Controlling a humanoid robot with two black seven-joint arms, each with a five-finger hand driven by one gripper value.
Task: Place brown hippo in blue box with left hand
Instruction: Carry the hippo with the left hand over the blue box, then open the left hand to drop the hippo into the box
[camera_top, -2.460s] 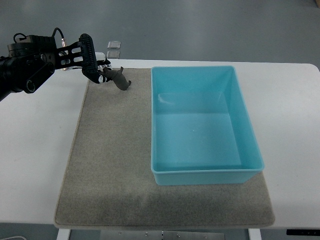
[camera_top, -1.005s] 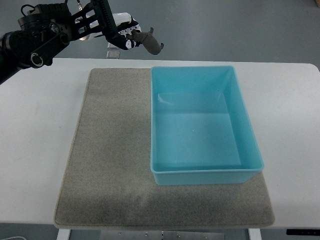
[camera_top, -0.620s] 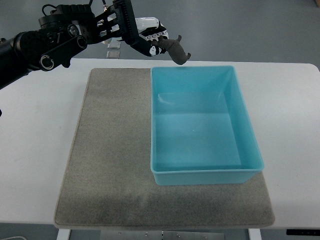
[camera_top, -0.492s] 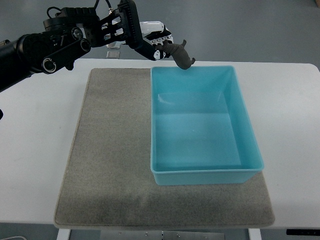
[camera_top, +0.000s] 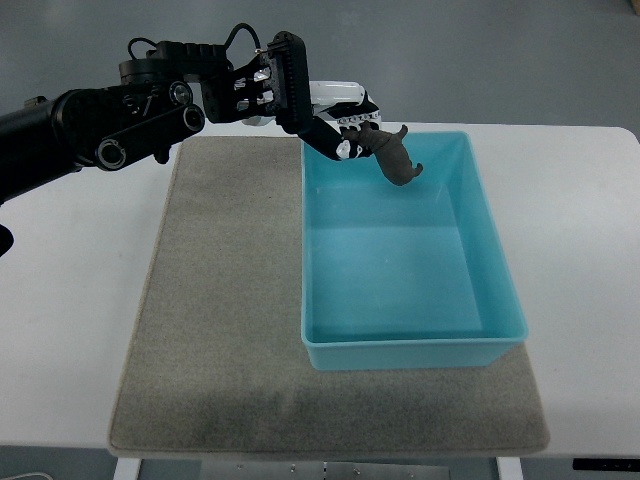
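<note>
- My left robot hand (camera_top: 345, 130) reaches in from the left edge and sits over the far left corner of the blue box (camera_top: 404, 345), its white-and-black fingers (camera_top: 352, 143) closed on the brown hippo (camera_top: 393, 157).
- The hippo hangs clear of the box floor, inside the line of the far rim, tilted with one end dipping toward the right and near side. I cannot tell which end is the head.
- The grip looks like a pinch on the end nearest the palm; most of the body sticks out past the fingertips, unsupported.
- I judge the toy to be light: it stays up in a fingertip pinch without the fingers looking strained. Its dull, dark surface suggests rubber or soft plastic, so probably grippy rather than slippery, and not fragile.
- Because it is held at one end, I expect it could swing or twist in the pinch if I move sharply. A hold across the middle of the body would be steadier, but for a drop into the box this hold should do.
- The box is a stiff-looking, open, empty tray with tall walls, resting on the grey mat (camera_top: 220, 330), which lies on the white counter (camera_top: 70, 300).
- My right arm is out of sight.
</note>
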